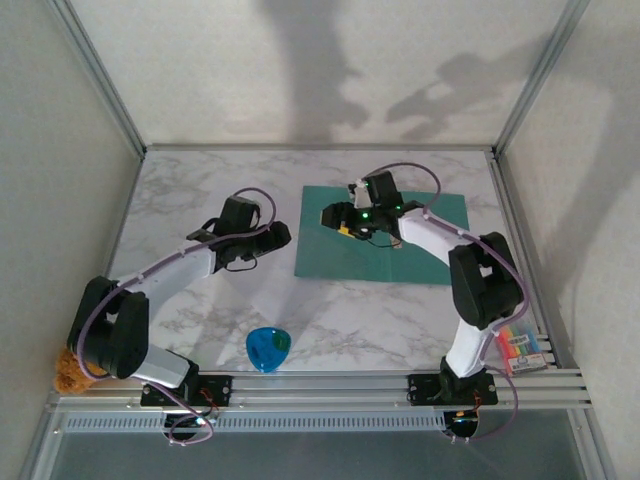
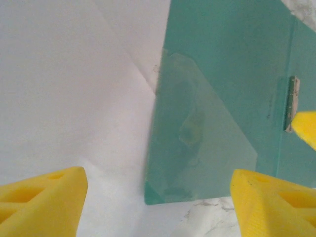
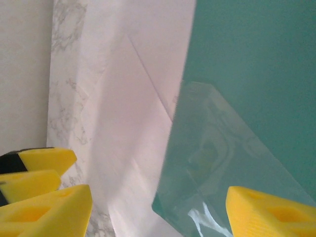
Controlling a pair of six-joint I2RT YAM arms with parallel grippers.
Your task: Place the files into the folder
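The files (image 2: 74, 89), plain white sheets, lie flat on the surface (image 1: 180, 200) against the left edge of the folder (image 1: 330, 255). I cannot tell whether they reach under it. The teal folder lies flat toward the far right corner, with a clear pocket (image 2: 197, 133) at one corner. The left gripper (image 2: 158, 177) hangs over that edge, spread wide and empty. The right gripper (image 3: 160, 192), above the folder, is also spread wide and grips nothing. A blue cup (image 1: 268, 348) sits by the near edge.

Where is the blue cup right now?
In the top view, the blue cup sits by the near edge of the table, left of centre, below the folder.
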